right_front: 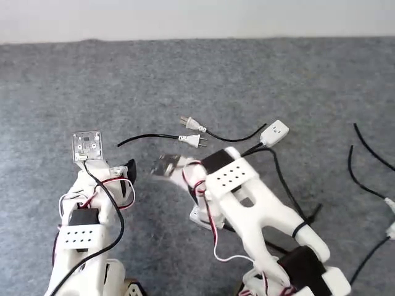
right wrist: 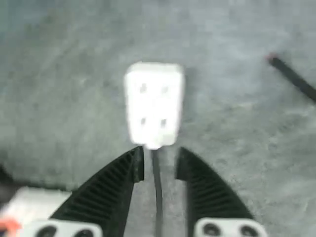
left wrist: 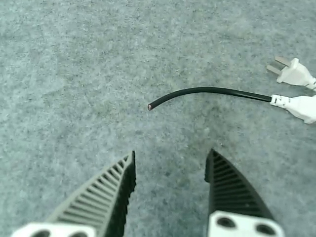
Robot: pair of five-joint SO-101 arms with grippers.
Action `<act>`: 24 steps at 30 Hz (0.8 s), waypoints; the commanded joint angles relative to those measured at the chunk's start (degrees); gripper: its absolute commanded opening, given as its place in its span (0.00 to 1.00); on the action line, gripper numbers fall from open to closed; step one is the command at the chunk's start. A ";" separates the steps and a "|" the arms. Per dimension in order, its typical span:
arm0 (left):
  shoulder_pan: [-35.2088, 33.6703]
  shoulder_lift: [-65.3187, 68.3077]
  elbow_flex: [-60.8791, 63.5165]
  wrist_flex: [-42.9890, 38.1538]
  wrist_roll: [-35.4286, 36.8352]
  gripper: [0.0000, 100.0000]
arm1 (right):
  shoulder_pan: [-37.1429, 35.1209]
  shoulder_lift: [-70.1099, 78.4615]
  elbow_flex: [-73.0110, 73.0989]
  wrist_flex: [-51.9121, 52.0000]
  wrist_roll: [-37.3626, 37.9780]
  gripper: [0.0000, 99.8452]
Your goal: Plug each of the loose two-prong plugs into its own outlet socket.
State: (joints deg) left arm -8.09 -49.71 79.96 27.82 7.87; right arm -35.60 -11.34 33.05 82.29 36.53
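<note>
While a white two-prong plug (right_front: 191, 123) and its twin plug (right_front: 196, 141) lie unplugged near the middle of the grey carpeted table (right_front: 62, 80), a white outlet socket block (right wrist: 154, 103) sits just ahead of the right gripper (right wrist: 159, 152), fingers narrowly parted astride its black cord (right wrist: 157, 187). A second white outlet socket (right_front: 274, 132) lies between the plugs and the table's right edge. The left gripper (left wrist: 172, 153) hovers part open near a black cord's loose end (left wrist: 149, 106).

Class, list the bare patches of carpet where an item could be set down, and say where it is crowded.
Free: the wide carpet strip between the wall and the two plugs; the far-left corner beyond the left arm. Crowded: mid-table, around plugs, outlet socket and black cables.
</note>
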 commanded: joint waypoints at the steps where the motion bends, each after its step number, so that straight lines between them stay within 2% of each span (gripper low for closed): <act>1: -0.44 0.09 -2.68 -1.41 0.09 0.22 | -1.01 -1.36 -3.25 1.80 5.01 0.24; 7: -0.44 0.09 -2.68 -1.41 0.09 0.23 | -2.59 -1.36 1.23 -3.74 4.13 0.33; 12: -0.44 0.09 -2.68 -1.41 0.09 0.23 | -7.60 -1.36 6.07 -13.32 -10.55 0.33; 16: -0.44 0.00 -2.68 -1.41 0.09 0.23 | -8.57 -1.36 8.44 -17.36 -19.60 0.33; 19: -0.44 0.00 -2.68 -1.41 0.09 0.23 | -8.31 -1.36 11.16 -21.14 -22.95 0.33; 24: -0.44 0.00 -2.68 -1.41 0.09 0.23 | -4.62 -1.36 13.71 -26.15 -23.38 0.33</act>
State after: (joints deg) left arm -8.09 -49.71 79.96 27.82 7.87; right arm -42.55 -11.34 47.21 58.20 14.02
